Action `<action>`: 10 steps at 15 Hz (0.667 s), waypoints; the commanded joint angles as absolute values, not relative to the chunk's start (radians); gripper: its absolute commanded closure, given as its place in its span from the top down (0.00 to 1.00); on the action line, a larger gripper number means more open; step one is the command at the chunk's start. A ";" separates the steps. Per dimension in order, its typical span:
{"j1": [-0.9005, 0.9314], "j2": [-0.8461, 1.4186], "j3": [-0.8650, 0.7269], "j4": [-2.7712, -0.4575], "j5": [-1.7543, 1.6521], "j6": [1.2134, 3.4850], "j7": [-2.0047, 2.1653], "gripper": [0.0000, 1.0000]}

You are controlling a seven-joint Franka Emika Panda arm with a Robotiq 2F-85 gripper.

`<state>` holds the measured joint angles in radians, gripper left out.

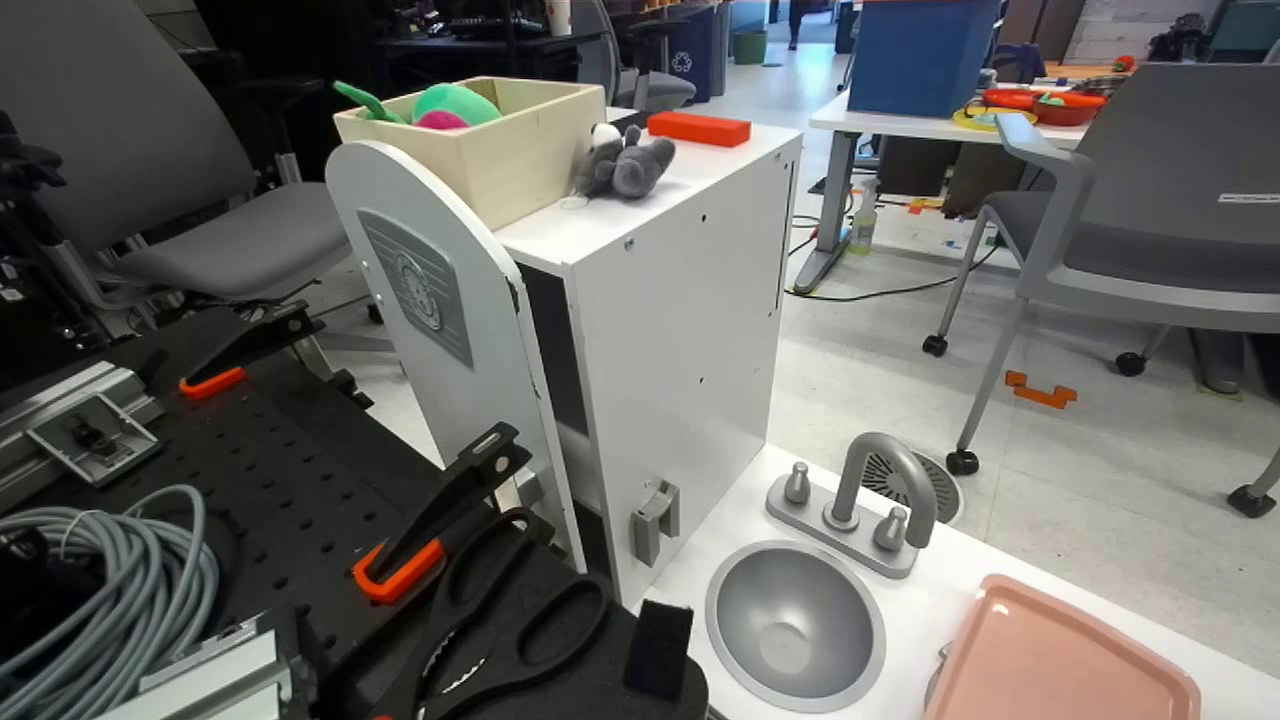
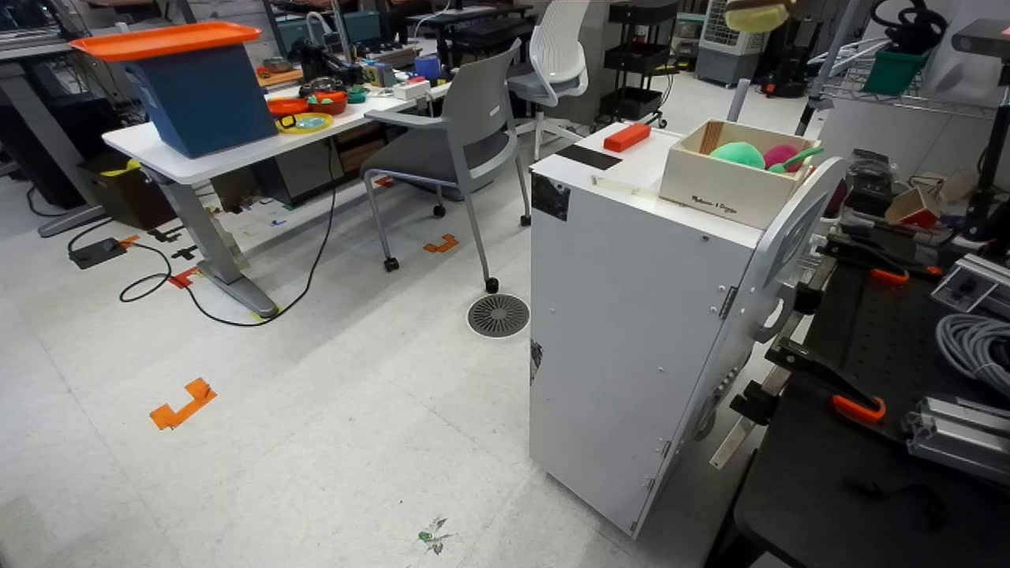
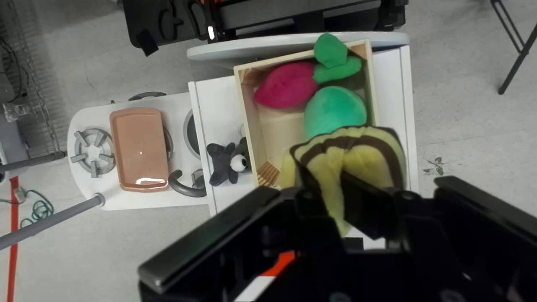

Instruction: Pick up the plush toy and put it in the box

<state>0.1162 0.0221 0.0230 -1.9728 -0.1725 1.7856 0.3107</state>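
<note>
Cabinet (image 1: 685, 340), box (image 1: 530, 155) holding pink plush (image 3: 287, 86), green plush (image 3: 334, 110)

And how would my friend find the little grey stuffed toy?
Find the tall white cabinet, then the wooden box on top. Right beside that box rests the grey stuffed toy. Its white patch sets it apart from the plain red block up there.

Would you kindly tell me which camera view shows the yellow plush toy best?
The wrist view: there the yellow plush toy appears large, its brown bands visible, though the fingers hide part of it. In an exterior view, the yellow plush toy is small and cut off by the top edge; no further view shows it.
</note>
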 commanded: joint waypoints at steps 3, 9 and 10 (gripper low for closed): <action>0.098 0.022 0.039 -1.998 -0.203 1.769 0.269 0.03; 0.079 0.019 0.031 -2.018 -0.249 1.781 0.262 0.03; 0.076 0.018 0.031 -2.020 -0.244 1.780 0.255 0.03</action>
